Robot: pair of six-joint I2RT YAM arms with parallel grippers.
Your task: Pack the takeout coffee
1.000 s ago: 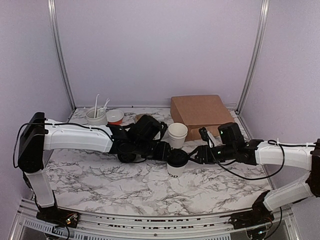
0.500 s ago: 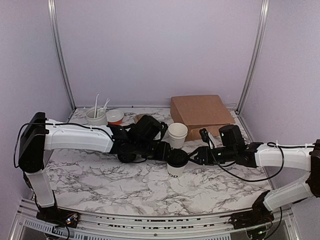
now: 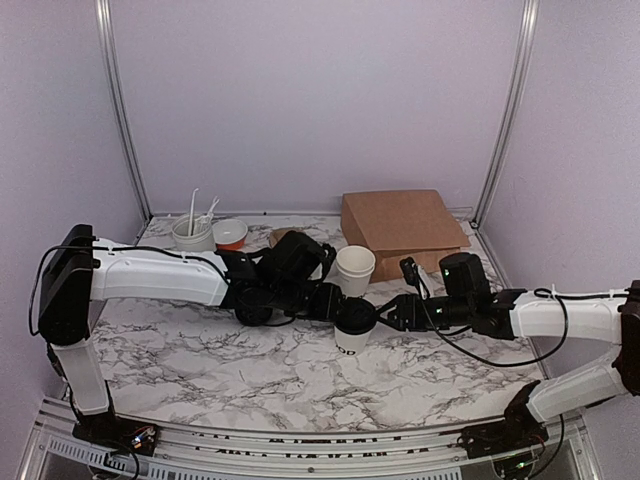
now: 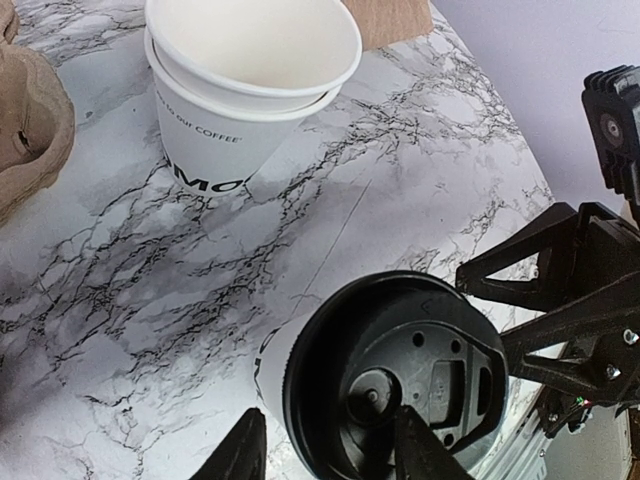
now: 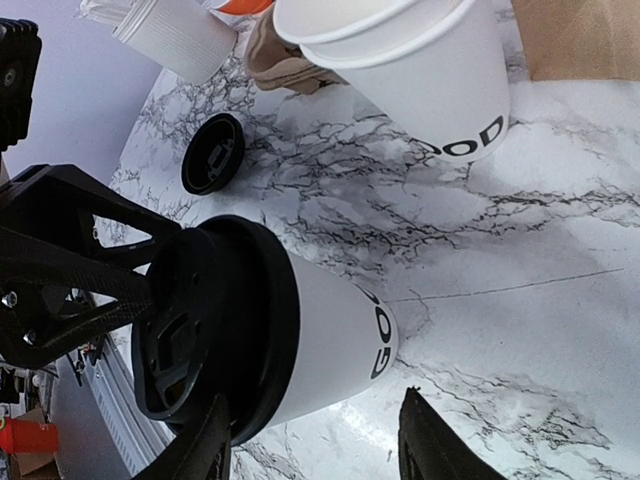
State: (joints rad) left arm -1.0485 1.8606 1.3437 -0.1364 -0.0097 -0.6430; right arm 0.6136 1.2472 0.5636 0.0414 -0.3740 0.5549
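The takeout coffee (image 3: pixel 355 316), a white cup with black lettering and a black dome lid, stands upright mid-table. My left gripper (image 3: pixel 333 308) reaches it from the left with its jaws apart. In the left wrist view one fingertip (image 4: pixel 250 440) sits beside the cup wall. The other (image 4: pixel 412 440) hangs over the lid of the takeout coffee (image 4: pixel 440 330), so nothing is clamped. My right gripper (image 3: pixel 381 316) comes from the right, open. In the right wrist view the lid is close to one finger (image 5: pixel 212 440), and bare marble separates the takeout coffee (image 5: pixel 330 340) from the other (image 5: pixel 430 440).
Stacked lidless cups (image 3: pixel 354 268) stand just behind the coffee. A brown paper bag (image 3: pixel 400 222) lies at the back right. A loose flat black lid (image 5: pixel 212 152) lies under the left arm, with a brown cardboard carrier (image 3: pixel 283 237) nearby. A utensil tub (image 3: pixel 192 232) and an orange bowl (image 3: pixel 230 233) sit back left.
My right gripper has hardly moved, but its jaws have narrowed slightly. The left arm and the cup have not moved.
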